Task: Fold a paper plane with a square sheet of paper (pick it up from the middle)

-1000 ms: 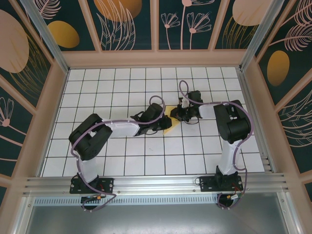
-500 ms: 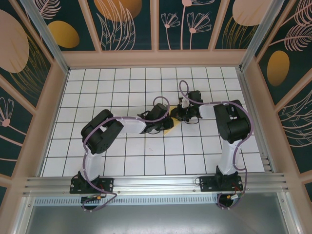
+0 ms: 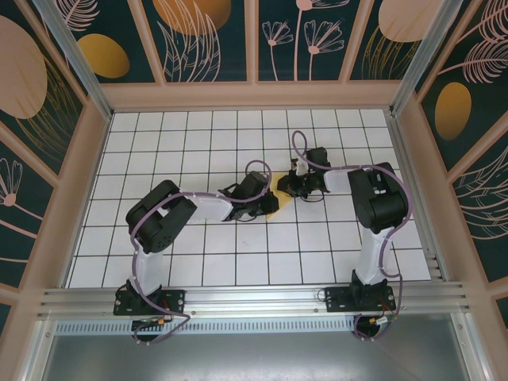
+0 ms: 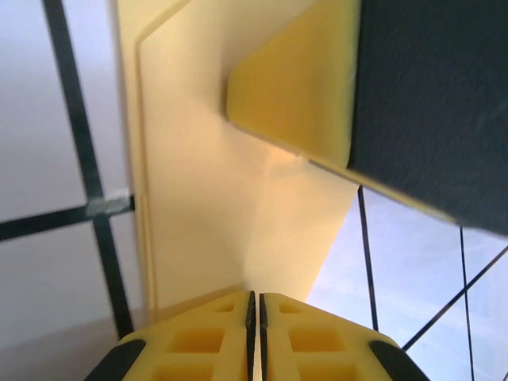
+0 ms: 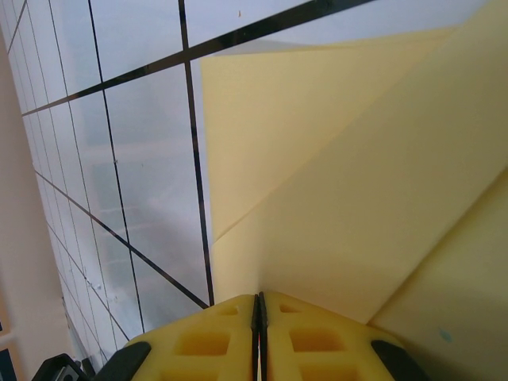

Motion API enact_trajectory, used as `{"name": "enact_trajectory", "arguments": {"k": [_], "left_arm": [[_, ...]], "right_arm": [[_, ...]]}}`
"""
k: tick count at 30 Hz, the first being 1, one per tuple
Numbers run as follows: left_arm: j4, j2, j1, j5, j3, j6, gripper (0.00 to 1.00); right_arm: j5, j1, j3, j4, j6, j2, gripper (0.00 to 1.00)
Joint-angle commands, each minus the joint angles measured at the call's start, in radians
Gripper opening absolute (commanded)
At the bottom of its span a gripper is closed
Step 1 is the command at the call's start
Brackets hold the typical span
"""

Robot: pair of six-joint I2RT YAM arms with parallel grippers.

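At the near edge of the white gridded tabletop [image 3: 159, 159] the two bases are bolted to a metal rail [image 3: 254, 300]. From there the left arm [image 3: 208, 208] lies low and reaches right toward the middle, while the right arm [image 3: 373, 198] rises and bends back to the left. Their ends meet head-on around the centre of the grid. Between them lies the square sheet of paper [image 3: 275, 200], a small yellow patch largely covered by the two wrists and already folded rather than flat. From the left wrist camera, the left fingers [image 4: 198, 341] are nearly closed with a narrow gap at the seam. The paper runs beneath the fingertips, so they appear to be pressing on it. Beyond them the sheet [image 4: 198, 175] lies on the tabletop in at least two overlapping layers. A yellow pad on a black body, one of the right fingers [image 4: 294, 87], presses against it at the far side. From the right wrist camera, the right fingers [image 5: 317, 341] are likewise nearly closed, with a crease of the paper [image 5: 357, 198] leading into their seam. A folded flap spreads away above the black grid lines. Farther back, several rows of tiles reach the tan frame.
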Motion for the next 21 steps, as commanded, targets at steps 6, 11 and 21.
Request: {"name": "enact_trajectory", "arguments": {"k": [6, 11, 21], "left_arm": [[-0.136, -0.049, -0.014, 0.113, -0.112, 0.052, 0.10], [-0.170, -0.083, -0.020, 0.107, -0.146, 0.073, 0.10], [-0.187, -0.184, -0.019, 0.068, -0.143, 0.114, 0.11]], "right_arm": [[0.143, -0.002, -0.028, -0.065, -0.015, 0.092, 0.10], [0.146, -0.002, -0.026, -0.073, -0.018, 0.091, 0.11], [0.151, -0.002, -0.023, -0.076, -0.017, 0.092, 0.10]]}}
